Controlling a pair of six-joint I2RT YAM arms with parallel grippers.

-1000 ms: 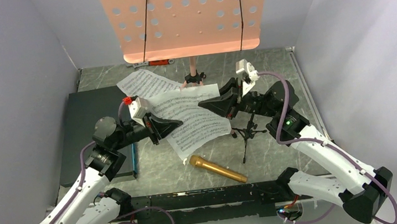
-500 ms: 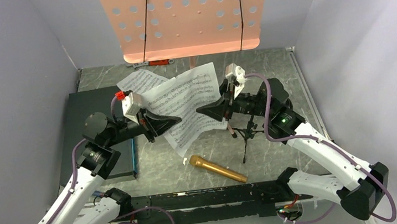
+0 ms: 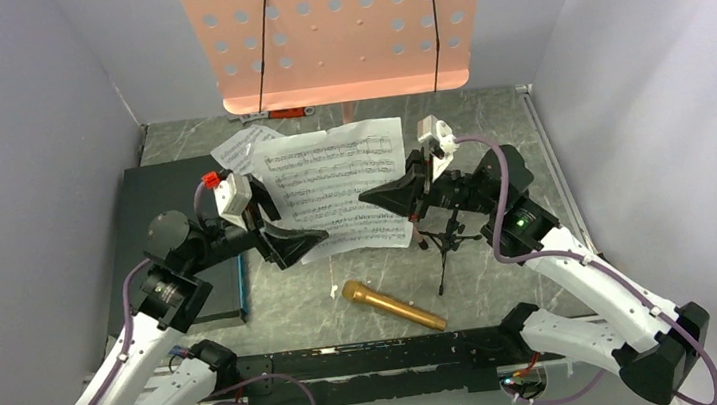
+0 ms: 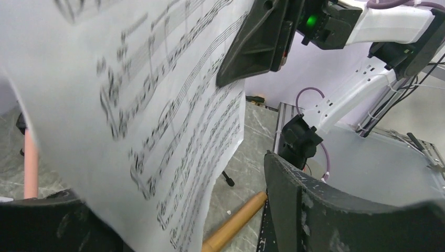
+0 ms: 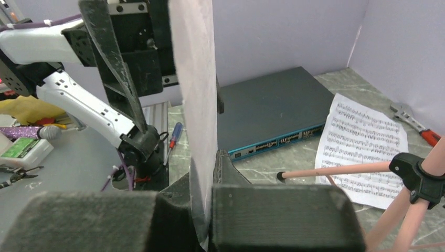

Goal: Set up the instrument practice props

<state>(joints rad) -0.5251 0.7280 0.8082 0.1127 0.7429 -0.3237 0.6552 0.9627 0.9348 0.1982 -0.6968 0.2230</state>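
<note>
A white sheet-music page (image 3: 333, 187) hangs upright above the table, and my right gripper (image 3: 374, 199) is shut on its right edge. In the right wrist view the page (image 5: 197, 94) shows edge-on, pinched in the right gripper (image 5: 210, 176). My left gripper (image 3: 310, 238) stands open at the page's lower left; the page (image 4: 131, 105) hangs loose in the left gripper (image 4: 168, 178). A second page (image 3: 240, 147) lies flat near the pink music stand (image 3: 326, 30). The gold microphone (image 3: 392, 304) lies at the front, and the black tripod mic stand (image 3: 449, 238) stands under the right arm.
A dark flat case (image 3: 171, 222) fills the table's left side, with a screwdriver (image 5: 175, 137) at its near edge. The pink stand's legs (image 5: 336, 170) spread over the back of the table. A red-handled wrench (image 5: 414, 118) lies by the back wall.
My left gripper has opened and let go of the page. My right gripper has shut on its right edge, and the page has swung up to hang flat and upright.
</note>
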